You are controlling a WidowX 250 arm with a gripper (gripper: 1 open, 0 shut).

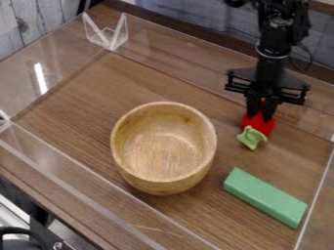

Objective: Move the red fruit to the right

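The red fruit (pixel 257 125), a small toy strawberry with a light-green cap (pixel 251 139), lies on the wooden table at the right, cap toward the camera. My black gripper (pixel 265 109) points straight down onto the fruit's red end. Its fingers are drawn close together and pinch that end, so the gripper is shut on the fruit. The fingertips are partly hidden against the red body.
A wooden bowl (pixel 163 146) stands in the middle, left of the fruit. A flat green block (pixel 265 196) lies at the front right. Clear plastic walls (pixel 53 78) fence the table, with a small clear stand (pixel 105 32) at the back left.
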